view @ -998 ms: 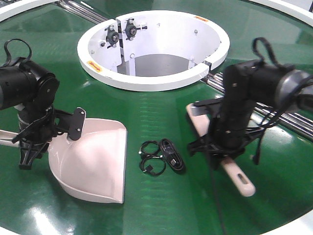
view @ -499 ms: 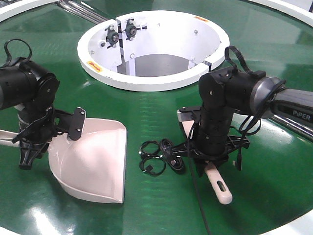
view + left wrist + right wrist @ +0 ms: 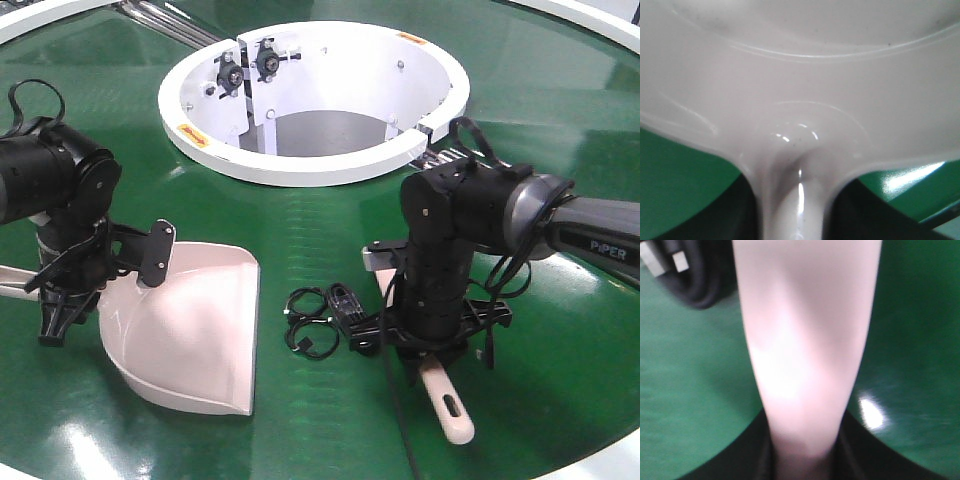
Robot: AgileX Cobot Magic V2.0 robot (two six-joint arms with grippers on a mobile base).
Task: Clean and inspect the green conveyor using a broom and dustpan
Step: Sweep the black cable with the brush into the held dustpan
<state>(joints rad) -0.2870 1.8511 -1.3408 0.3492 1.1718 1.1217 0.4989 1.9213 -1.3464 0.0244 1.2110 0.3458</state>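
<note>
The pale pink dustpan (image 3: 190, 335) rests on the green conveyor (image 3: 330, 420), its mouth facing right. My left gripper (image 3: 55, 300) is shut on its thin handle (image 3: 797, 210) at the left; the left wrist view shows the handle between dark fingers (image 3: 747, 212). My right gripper (image 3: 430, 340) is shut on the pale pink broom (image 3: 445, 400), whose handle end with the slot hole points to the front right. The right wrist view shows the broom back (image 3: 805, 340) between the fingers (image 3: 852, 455). The bristles are hidden under the arm. The broom head stands just right of a black cable bundle (image 3: 335, 318).
The white round hub (image 3: 315, 95) with its open well stands behind the work area. Silver rollers (image 3: 600, 240) run in a seam at the right. The cable coil also shows at the top left of the right wrist view (image 3: 690, 275). The white outer rim (image 3: 600, 465) lies at the front right.
My right arm has swung the broom leftward toward the cable bundle, and the handle end has turned closer to the front. The left arm and the dustpan have not moved.
</note>
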